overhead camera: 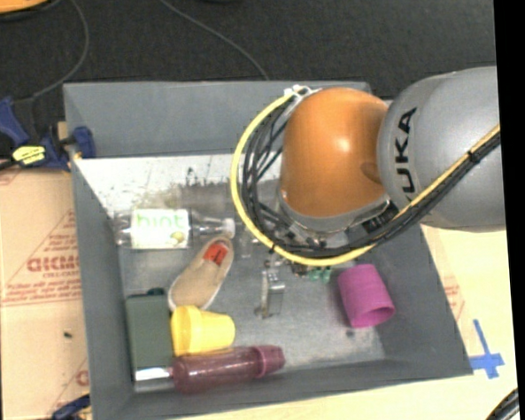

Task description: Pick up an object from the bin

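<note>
My gripper (269,295) hangs below the orange wrist cover over bare floor in the middle of the bin. It holds nothing that I can see. To its left, close by, lies a beige shoe with a red inside (198,280). A magenta cup (365,295) lies on its side to the right of the gripper. Left of the gripper and a little nearer the front, a yellow cup (199,331) lies tipped over. A small green thing (319,275) peeks out from under the arm, between the gripper and the magenta cup.
A clear bottle with a white and green label (163,228) lies by the back left wall. A dark green box (149,340) sits at the front left, and a maroon tube-shaped bottle (228,367) lies along the front wall. The arm covers the bin's back right.
</note>
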